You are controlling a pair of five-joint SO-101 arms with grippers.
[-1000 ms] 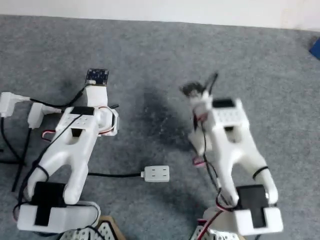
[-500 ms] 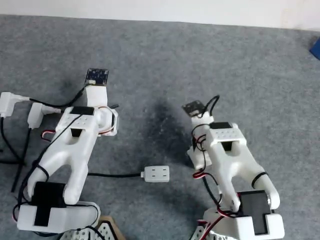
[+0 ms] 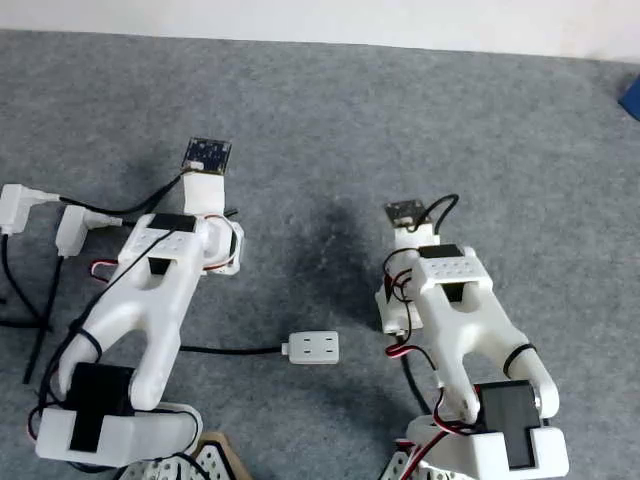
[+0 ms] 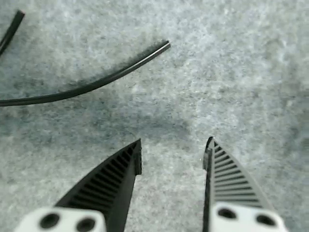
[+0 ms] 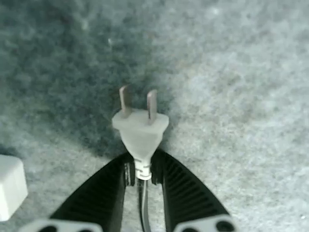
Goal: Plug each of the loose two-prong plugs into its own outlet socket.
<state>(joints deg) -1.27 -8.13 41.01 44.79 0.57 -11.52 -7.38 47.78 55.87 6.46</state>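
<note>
In the right wrist view my right gripper (image 5: 142, 166) is shut on the neck of a white two-prong plug (image 5: 140, 128), its prongs pointing away over the grey carpet. A white block (image 5: 9, 186) sits at that view's edge. From above, the white outlet socket (image 3: 313, 347) lies on its black cable between the two arms, to the left of the right arm (image 3: 450, 290). My left gripper (image 4: 173, 145) is open over bare carpet, with a black cable (image 4: 87, 87) lying beyond its fingertips. The left arm (image 3: 165, 270) stands left of the socket.
Two white plug-like pieces (image 3: 18, 205) (image 3: 72, 230) with black cables lie at the far left, beside the left arm. A blue object (image 3: 632, 98) shows at the right edge. Grey carpet stretches open beyond both arms.
The right arm has drawn back toward its base and settled, its wrist now nearer the socket. The left arm's wrist has shifted slightly to the right.
</note>
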